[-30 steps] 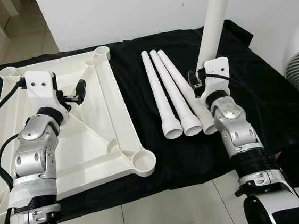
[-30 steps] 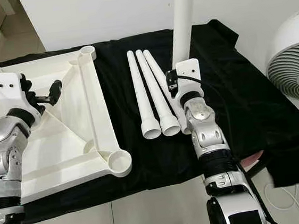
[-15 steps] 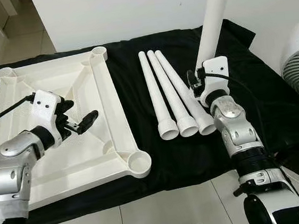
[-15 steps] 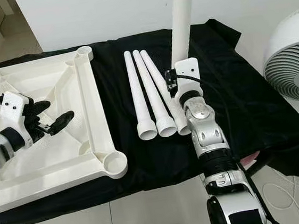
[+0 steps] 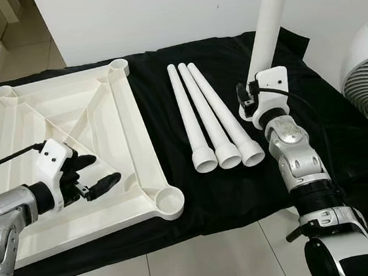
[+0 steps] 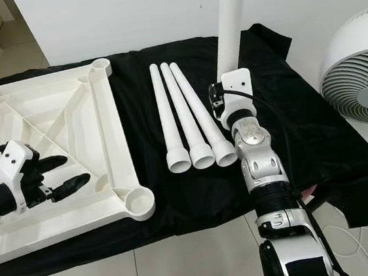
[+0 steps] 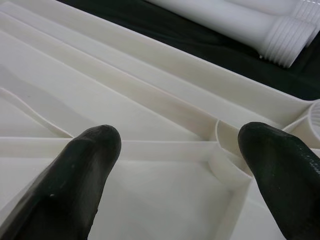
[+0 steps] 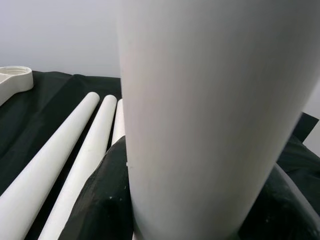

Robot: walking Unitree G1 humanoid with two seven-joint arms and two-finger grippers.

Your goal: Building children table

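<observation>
The left arm reaches in from eight o'clock, forearm nearly level, its wrist turned so the left pincer (image 5: pixel 90 173) points toward three o'clock with the two black fingers (image 7: pixel 75 175) spread apart and nothing between them. The right arm rises from five o'clock, forearm angled toward twelve, and the right pincer (image 6: pixel 225 101) is clamped around an upright white tube (image 5: pixel 270 17).
</observation>
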